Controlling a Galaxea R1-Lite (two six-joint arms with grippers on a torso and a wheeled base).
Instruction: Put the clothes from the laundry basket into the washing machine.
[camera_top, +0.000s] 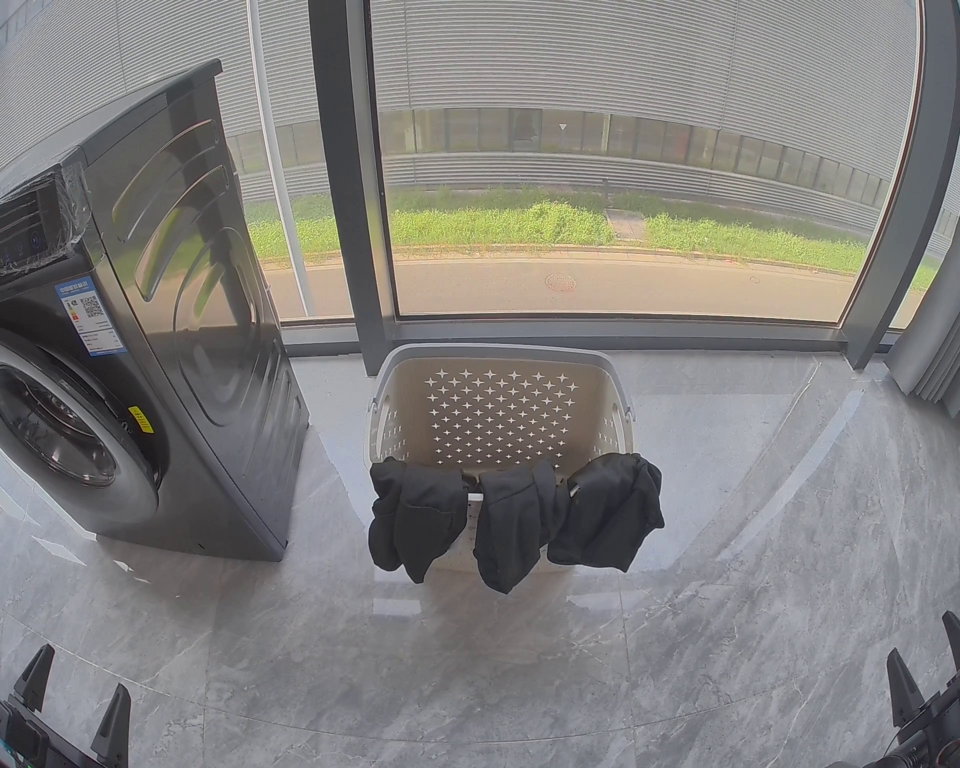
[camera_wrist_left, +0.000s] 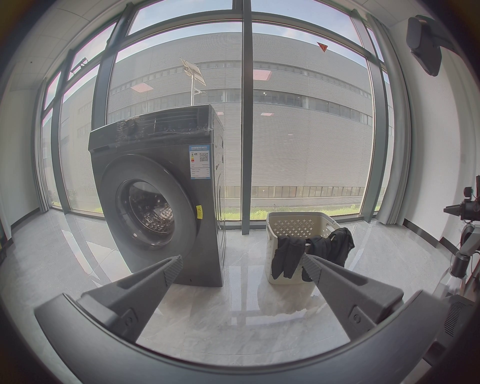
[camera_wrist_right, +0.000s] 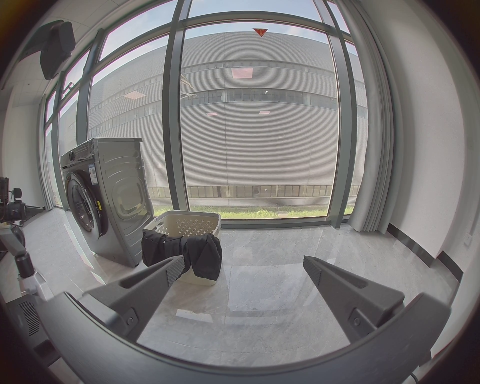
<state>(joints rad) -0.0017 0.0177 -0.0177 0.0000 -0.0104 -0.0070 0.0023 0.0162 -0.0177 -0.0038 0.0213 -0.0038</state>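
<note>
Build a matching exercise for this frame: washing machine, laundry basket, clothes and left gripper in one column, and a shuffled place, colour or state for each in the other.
1. washing machine
2. laundry basket
3. clothes
4. left gripper

A. beige, with star-shaped holes
B. open, holding nothing
C. dark grey, to the robot's left of the basket
D. black, draped over the near rim

Pairs: 1-C, 2-A, 3-D, 4-B
</note>
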